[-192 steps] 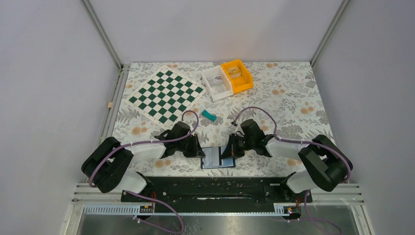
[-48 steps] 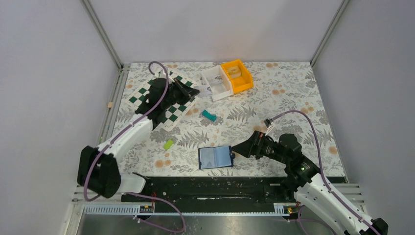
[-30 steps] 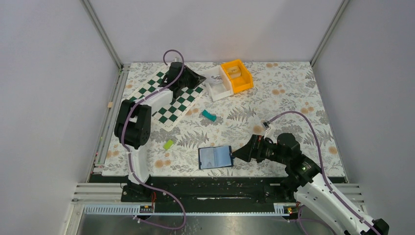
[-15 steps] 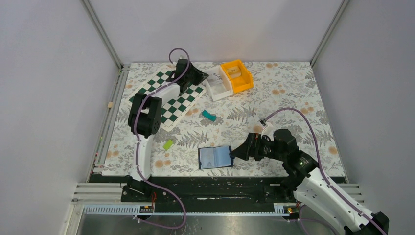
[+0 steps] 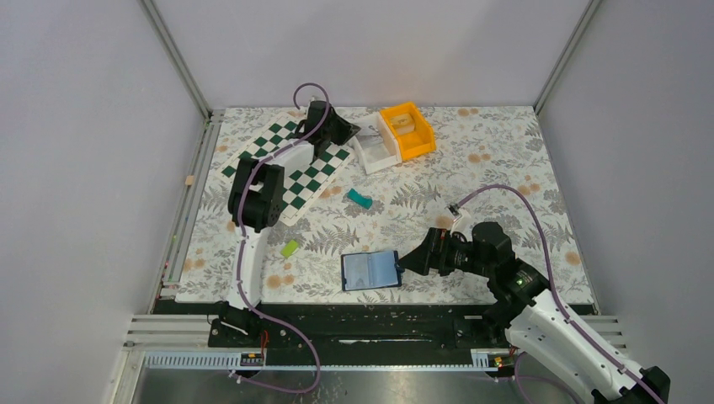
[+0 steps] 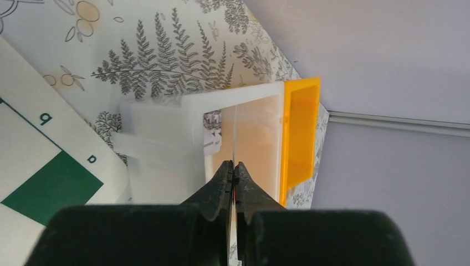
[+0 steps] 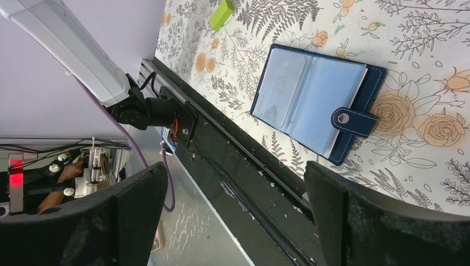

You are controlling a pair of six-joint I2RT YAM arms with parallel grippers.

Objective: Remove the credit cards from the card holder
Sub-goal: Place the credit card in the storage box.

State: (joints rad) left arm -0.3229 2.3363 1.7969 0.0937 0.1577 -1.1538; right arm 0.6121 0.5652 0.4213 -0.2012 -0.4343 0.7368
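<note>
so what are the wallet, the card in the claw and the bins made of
Card holder: leather or faux leather, matte navy, stitched edge, metal-looking snap; glossy plastic sleeves inside.
Credit card in left claw: thin, stiff, likely plastic.
White bin and orange bin: smooth moulded plastic, slightly translucent.

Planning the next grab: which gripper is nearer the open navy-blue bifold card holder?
Right. The right gripper hovers open beside the snap-tab edge of the card holder; the left gripper is far off at the white plastic bin, shut on a thin pale card.
</note>
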